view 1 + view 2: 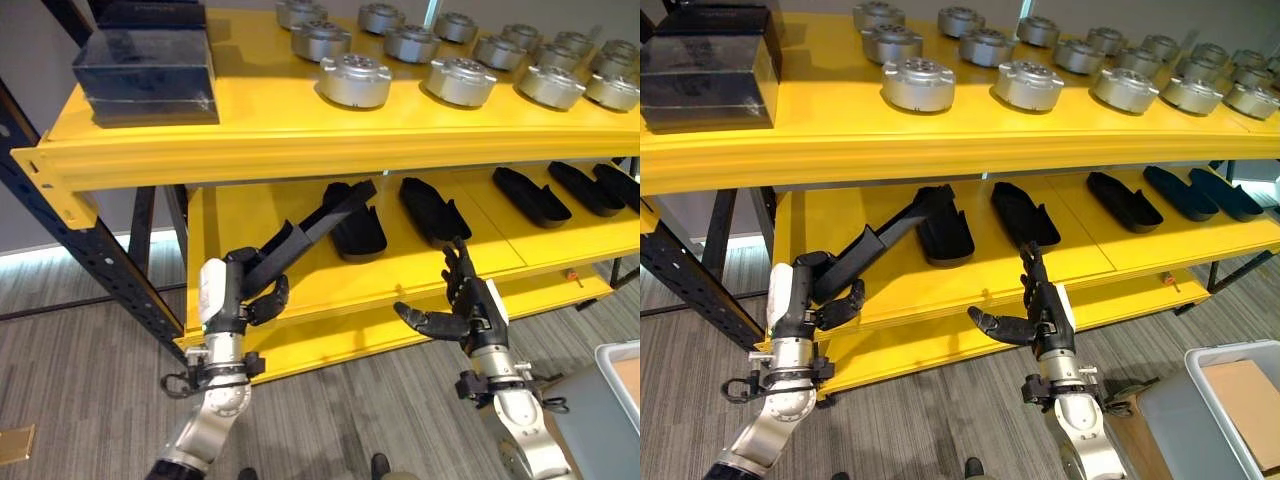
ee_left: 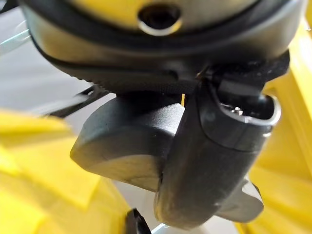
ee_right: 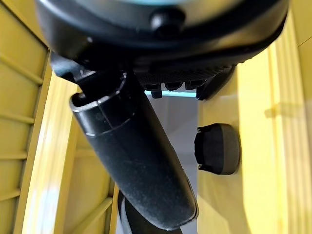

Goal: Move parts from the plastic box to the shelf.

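Observation:
My left hand [image 1: 238, 292] is curled round the lower end of a long black part [image 1: 312, 228], holding it tilted. Its far end reaches over the lower yellow shelf [image 1: 420, 272] and is above another black part [image 1: 358, 232] lying there. My right hand [image 1: 468, 308] hovers in front of the same shelf's edge, fingers straight up and thumb [image 3: 131, 165] spread, holding nothing. More long black parts [image 1: 434, 210] lie in a row on the lower shelf. A corner of the pale plastic box [image 1: 1232, 400] shows at the lower right, on the floor side.
The upper yellow shelf [image 1: 300, 140] carries several round silver metal parts [image 1: 355, 80] and a dark box [image 1: 150, 65] at its left end. A dark blue upright post [image 1: 80, 250] stands left of the shelf. Grey carpet lies below.

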